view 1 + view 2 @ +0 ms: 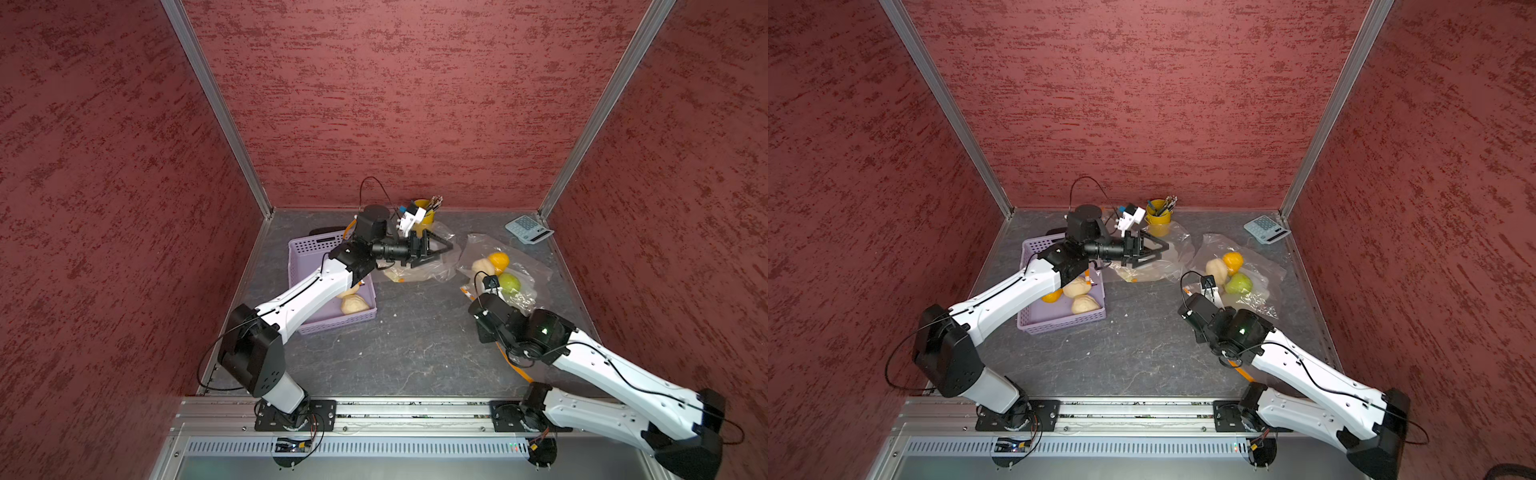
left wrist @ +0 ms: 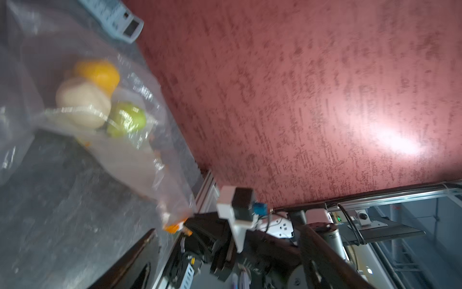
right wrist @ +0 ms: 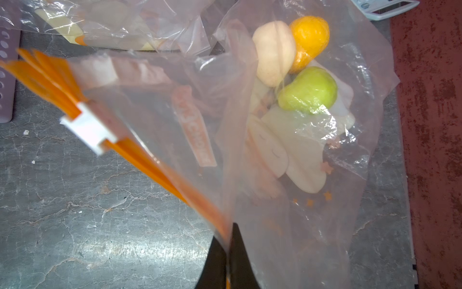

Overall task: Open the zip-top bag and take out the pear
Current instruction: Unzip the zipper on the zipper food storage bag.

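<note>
The green pear (image 3: 307, 91) lay inside the clear zip-top bag (image 3: 362, 62), just beside a pale fruit (image 3: 273, 52) and an orange one (image 3: 310, 37). Orange lettering on the bag was too blurred to read. The right gripper (image 3: 228, 237) pinched the bag's orange zip strip (image 3: 150, 167) below its white slider (image 3: 88, 130). The left gripper (image 1: 442, 248) hung with jaws spread over a second bag (image 1: 440, 270). A calculator (image 1: 528, 228) sat near the back wall.
</note>
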Tool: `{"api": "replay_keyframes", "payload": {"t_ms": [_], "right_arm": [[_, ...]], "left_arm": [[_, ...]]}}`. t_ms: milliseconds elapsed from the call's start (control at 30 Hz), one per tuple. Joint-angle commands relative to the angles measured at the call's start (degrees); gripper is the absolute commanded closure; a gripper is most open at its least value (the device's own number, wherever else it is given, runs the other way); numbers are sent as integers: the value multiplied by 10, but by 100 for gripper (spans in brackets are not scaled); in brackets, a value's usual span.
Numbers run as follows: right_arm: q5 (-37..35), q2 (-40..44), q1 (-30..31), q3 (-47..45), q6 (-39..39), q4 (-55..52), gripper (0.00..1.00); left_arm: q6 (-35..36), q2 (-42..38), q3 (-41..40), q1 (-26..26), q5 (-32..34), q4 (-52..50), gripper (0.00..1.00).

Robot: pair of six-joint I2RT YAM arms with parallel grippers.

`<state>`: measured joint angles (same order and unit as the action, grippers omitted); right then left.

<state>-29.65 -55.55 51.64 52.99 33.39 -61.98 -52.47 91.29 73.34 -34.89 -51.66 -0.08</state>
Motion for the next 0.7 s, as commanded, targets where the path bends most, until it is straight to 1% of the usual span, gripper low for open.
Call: {"api": "replay_keyframes", "payload": {"t_ms": [0, 67, 133, 200, 333, 367, 433, 500, 533, 567, 667], "right_arm": [[10, 3, 0, 2, -8, 1, 100], [9, 3, 0, 1, -8, 0, 100], [7, 4, 0, 1, -7, 1, 100], [9, 4, 0, -1, -8, 3, 100], [7, -1, 0, 1, -7, 0, 100], [8, -1, 0, 1, -8, 0, 100], [7, 0, 0, -1, -8, 1, 100], [8, 1, 0, -2, -7, 0, 100], [7, 1, 0, -2, -8, 1, 100], [7, 0, 0, -1, -8, 1, 100], [8, -3, 0, -2, -9, 1, 100]], "left_arm": [[-70, 17, -49, -19, -46, 39, 15], [-136, 33, -71, -36, -57, 112, 19], [-160, 51, -73, -50, -57, 126, 23], [-204, 65, -90, -54, -53, 166, 24], [-333, 99, -118, -63, -58, 334, 24], [-350, 106, -121, -67, -58, 356, 24], [-354, 113, -125, -68, -56, 358, 28], [-367, 120, -129, -67, -56, 377, 38], [-384, 124, -132, -68, -58, 404, 40], [-393, 127, -131, -69, -60, 414, 39], [-385, 126, -124, -69, -64, 402, 43]]}}
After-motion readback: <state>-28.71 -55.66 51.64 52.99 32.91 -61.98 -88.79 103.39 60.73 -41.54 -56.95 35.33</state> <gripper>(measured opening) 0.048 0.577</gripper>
